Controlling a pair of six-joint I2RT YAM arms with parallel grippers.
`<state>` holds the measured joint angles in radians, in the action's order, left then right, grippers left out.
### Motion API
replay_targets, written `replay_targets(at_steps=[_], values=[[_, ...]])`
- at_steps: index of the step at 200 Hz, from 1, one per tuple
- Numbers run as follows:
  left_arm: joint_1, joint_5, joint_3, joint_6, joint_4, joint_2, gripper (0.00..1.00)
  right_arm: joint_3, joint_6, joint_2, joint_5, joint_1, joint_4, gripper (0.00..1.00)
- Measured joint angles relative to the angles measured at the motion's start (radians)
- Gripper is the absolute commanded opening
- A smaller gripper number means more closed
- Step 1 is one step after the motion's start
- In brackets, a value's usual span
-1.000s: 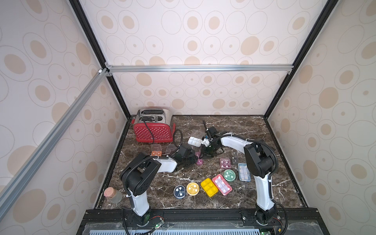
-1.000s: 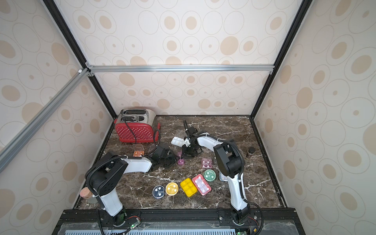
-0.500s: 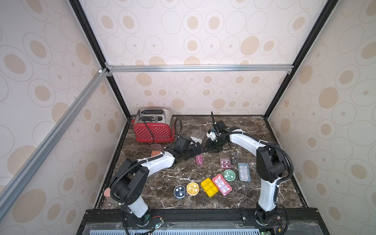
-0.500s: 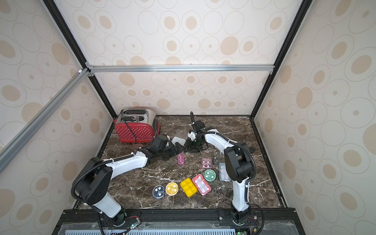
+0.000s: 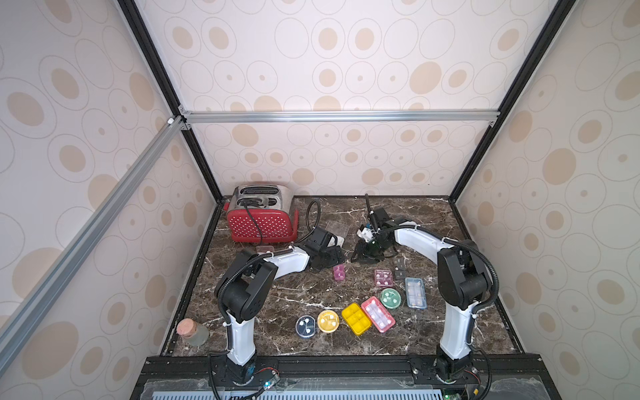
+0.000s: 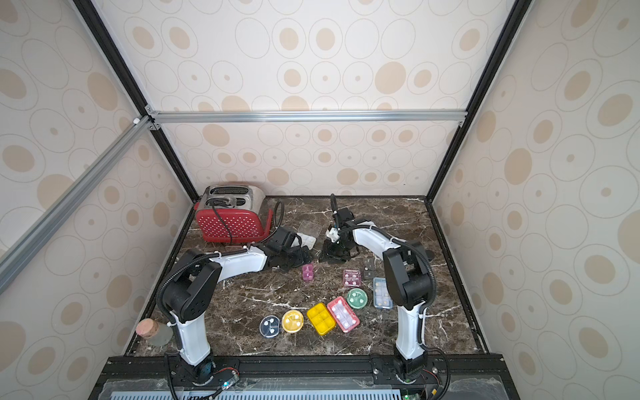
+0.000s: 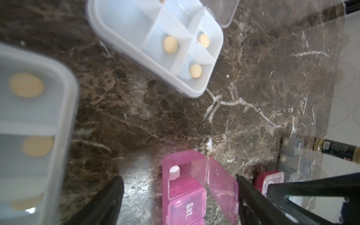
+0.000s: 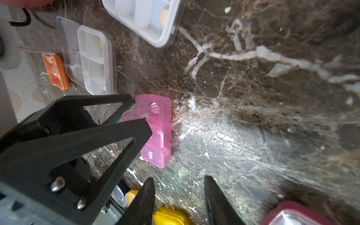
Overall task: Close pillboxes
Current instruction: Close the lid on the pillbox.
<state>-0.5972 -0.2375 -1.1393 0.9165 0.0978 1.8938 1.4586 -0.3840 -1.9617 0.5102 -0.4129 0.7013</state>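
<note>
left gripper [image 7: 178, 179]: jaws spread wide within the last second, nothing gripped | right gripper [image 8: 178, 177]: half parted, empty | pink pillbox [image 7: 185, 196]: unmoved on tabletop [image 7: 253, 97] between left jaws, end lid raised | closing judged unfinished

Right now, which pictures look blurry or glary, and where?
Left wrist view: the closest white pillbox is blurred, the pink pillbox sharp. Right wrist view: glare whitens the marble table beside it. Both top views: evenly lit.
</note>
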Motion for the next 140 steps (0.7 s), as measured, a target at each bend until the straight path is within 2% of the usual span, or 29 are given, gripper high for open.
replay_targets(at_steps=[34,93,140], values=[[0.001,0.0,0.0,0.003,-0.001,0.001,0.59,0.004,0.001,-0.008,0.013,0.0,-0.009,0.41],[0.001,-0.001,0.0,0.015,-0.018,0.009,0.38,0.067,0.0,-0.087,0.013,-0.014,-0.016,0.35],[0.001,-0.005,0.002,0.026,-0.033,0.024,0.33,0.088,-0.008,-0.103,0.013,-0.025,-0.026,0.33]])
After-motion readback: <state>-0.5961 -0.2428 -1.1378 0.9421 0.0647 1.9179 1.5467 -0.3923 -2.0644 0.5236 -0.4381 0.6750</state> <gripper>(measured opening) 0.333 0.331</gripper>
